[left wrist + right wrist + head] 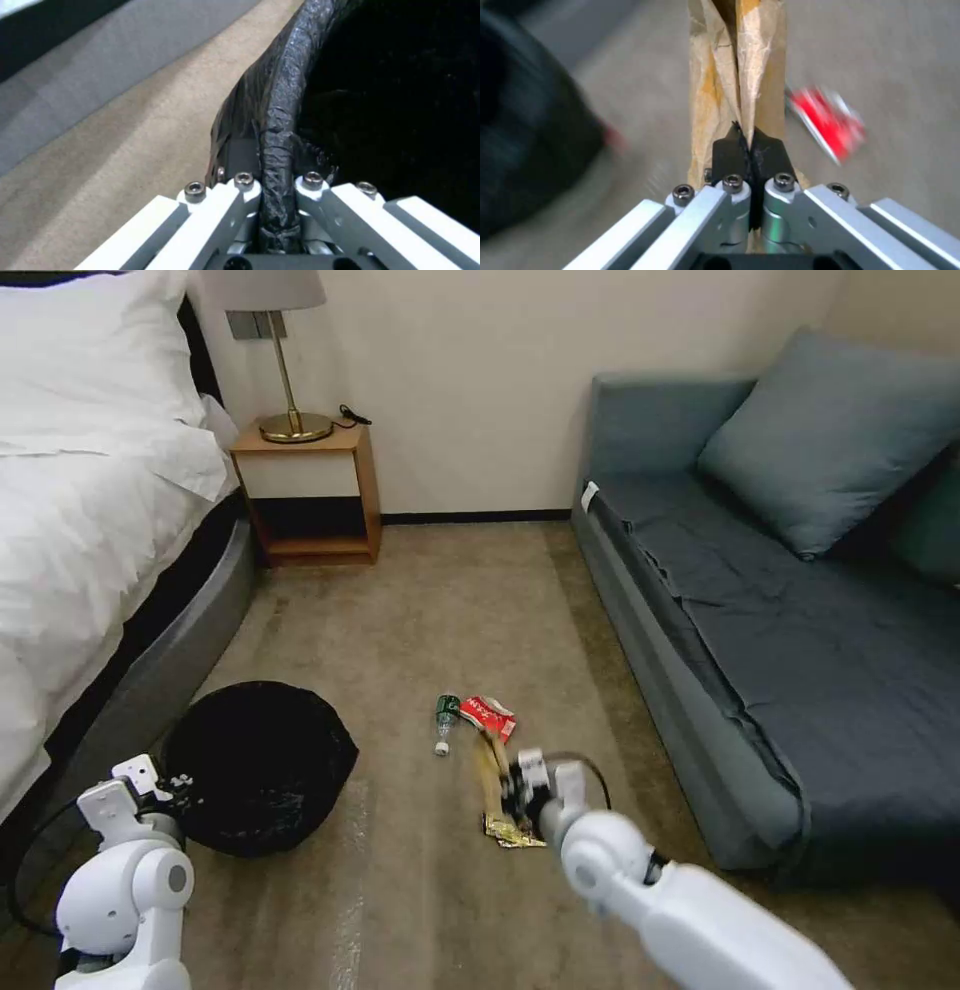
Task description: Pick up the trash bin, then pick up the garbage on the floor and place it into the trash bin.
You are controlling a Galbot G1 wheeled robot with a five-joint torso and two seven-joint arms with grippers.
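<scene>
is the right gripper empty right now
No, the right gripper is clamped shut on the tan paper.

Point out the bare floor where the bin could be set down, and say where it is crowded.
Bare carpet lies between the nightstand and the litter, and beside the sofa. Crowded: mid-floor, where the bottle, red wrapper and gold wrapper lie under the right pincer and its tan paper.

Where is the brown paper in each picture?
Head view: the paper hangs as a tan strip from the right end effector, just past the gold wrapper.
Left wrist view: not in it.
Right wrist view: the paper is in the middle, pinched by the shut end effector.
Shared landmark: the red wrapper on the carpet beside the paper.
</scene>
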